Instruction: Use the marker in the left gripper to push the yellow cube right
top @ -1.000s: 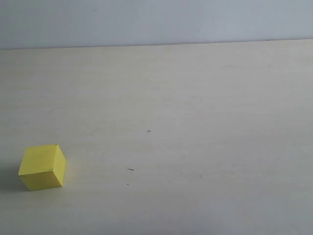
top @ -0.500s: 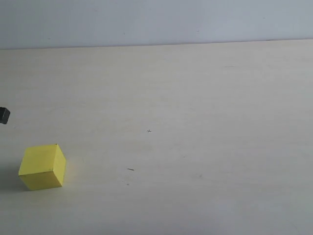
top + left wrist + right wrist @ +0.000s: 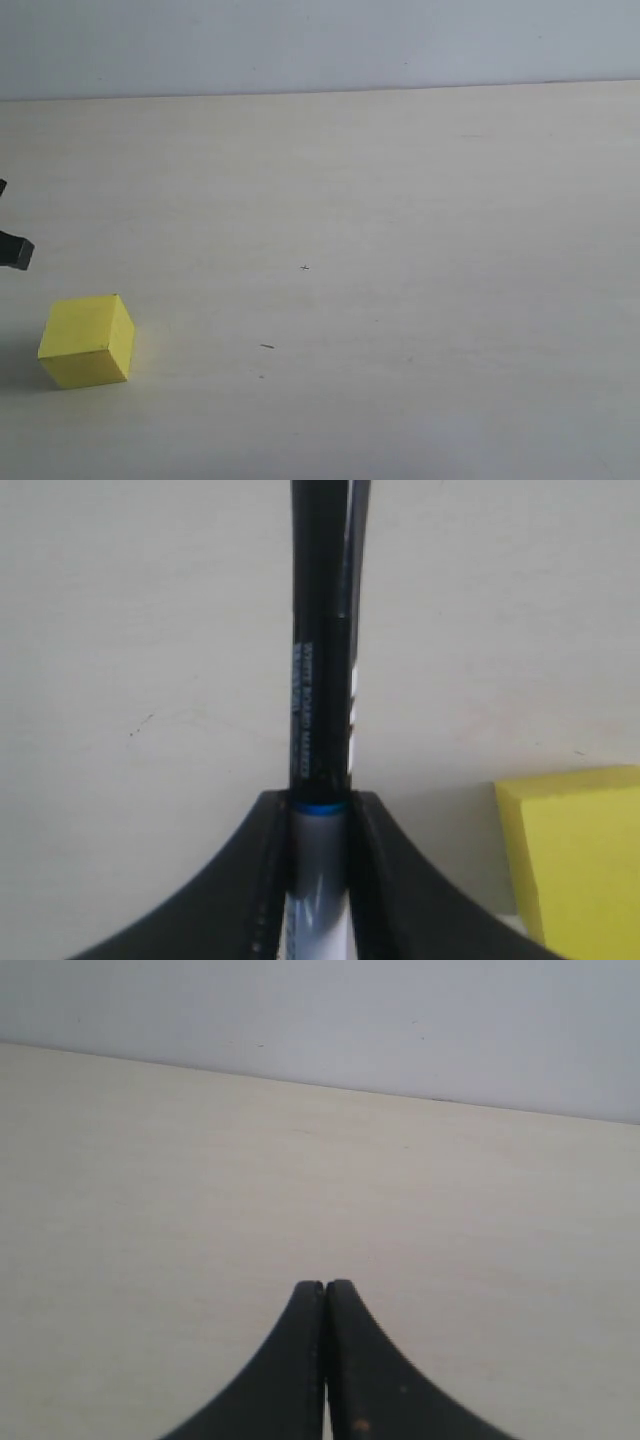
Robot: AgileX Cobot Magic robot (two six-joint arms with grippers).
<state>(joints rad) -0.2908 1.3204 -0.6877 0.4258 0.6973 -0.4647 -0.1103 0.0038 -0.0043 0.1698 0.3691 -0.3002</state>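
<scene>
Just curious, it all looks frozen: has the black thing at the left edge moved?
Yes. The marker has slid in from the left edge, lower and nearer the cube, which has not shifted.

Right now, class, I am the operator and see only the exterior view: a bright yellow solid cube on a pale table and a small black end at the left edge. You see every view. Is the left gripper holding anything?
Observer: Yes. The left wrist view shows the black two-fingered left gripper shut on a slim marker with a white barrel and black cap.
Operator: Does the marker touch the yellow cube?
Observer: No. In that view the cube lies beside the marker, a gap between them.
Operator: And the right gripper?
Observer: Its wrist view shows it shut, holding nothing.
</scene>
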